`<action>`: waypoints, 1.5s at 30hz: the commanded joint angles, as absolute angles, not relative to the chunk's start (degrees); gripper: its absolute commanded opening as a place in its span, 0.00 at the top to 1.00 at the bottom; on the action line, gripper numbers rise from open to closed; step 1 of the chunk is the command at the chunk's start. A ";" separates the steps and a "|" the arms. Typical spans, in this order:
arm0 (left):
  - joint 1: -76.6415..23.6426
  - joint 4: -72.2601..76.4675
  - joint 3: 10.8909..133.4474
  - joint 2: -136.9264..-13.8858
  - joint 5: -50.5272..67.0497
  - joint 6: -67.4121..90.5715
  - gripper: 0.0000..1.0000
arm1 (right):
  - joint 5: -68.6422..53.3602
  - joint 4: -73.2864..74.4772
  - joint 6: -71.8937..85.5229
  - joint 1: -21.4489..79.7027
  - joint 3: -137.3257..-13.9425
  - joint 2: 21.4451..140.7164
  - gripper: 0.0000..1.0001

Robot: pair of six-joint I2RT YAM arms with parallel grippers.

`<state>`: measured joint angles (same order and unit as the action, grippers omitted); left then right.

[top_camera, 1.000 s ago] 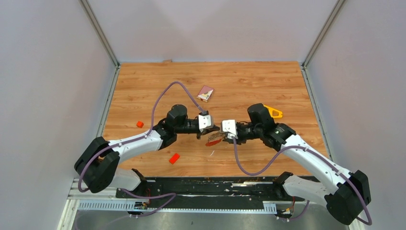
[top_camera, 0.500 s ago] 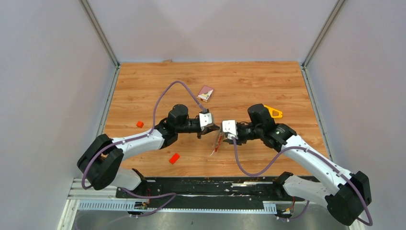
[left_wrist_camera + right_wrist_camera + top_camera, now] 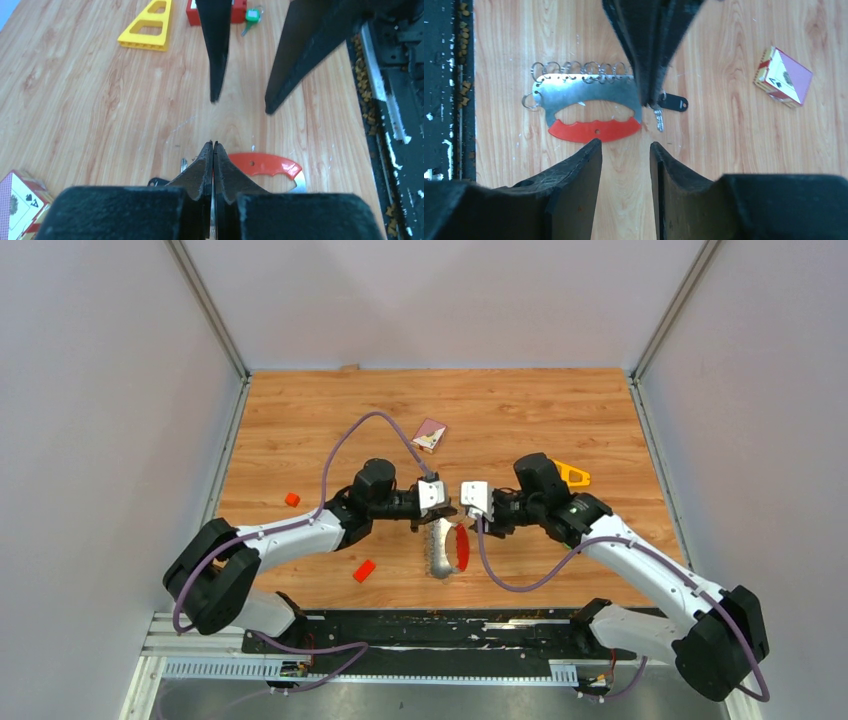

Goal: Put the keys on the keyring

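The keyring [image 3: 446,549] is a silver jagged plate with a red curved strip [image 3: 596,129] and a row of small rings [image 3: 579,67]. It stretches from below my left fingertips toward the near edge. My left gripper [image 3: 213,144] is shut above its end, with nothing between the pads. A black-tagged key [image 3: 673,103] lies on the table at that same end. My right gripper [image 3: 625,145] faces the left one, a short way off, open and holding nothing. The green-tagged key [image 3: 252,15] lies on the wood beside a red block [image 3: 193,15].
A yellow triangular piece [image 3: 573,474] lies behind the right arm. A playing-card box [image 3: 430,434] sits further back in the middle. Two small orange blocks [image 3: 292,499] [image 3: 364,571] lie by the left arm. The black rail [image 3: 420,625] runs along the near table edge.
My right gripper has opened and let go of the keyring. The keyring has swung down from between the two grippers and now spreads flat on the table, held by neither gripper.
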<state>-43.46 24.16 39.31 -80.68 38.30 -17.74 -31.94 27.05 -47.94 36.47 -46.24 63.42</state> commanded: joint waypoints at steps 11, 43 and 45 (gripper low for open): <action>-39.29 -12.42 52.12 -87.41 31.40 -46.80 0.64 | -32.43 28.68 -47.18 31.37 -45.41 55.10 0.59; -39.75 -31.20 65.67 -104.10 29.25 -87.67 0.65 | -34.19 30.36 -47.89 31.28 -45.18 58.52 0.60; -40.09 -30.08 65.34 -103.90 29.41 -87.53 0.65 | -34.26 30.48 -47.73 31.21 -45.22 58.60 0.60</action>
<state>-39.20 -32.08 64.58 -103.85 28.75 -85.67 -32.64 30.68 -47.66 31.40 -45.21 58.24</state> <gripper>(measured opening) 0.350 0.400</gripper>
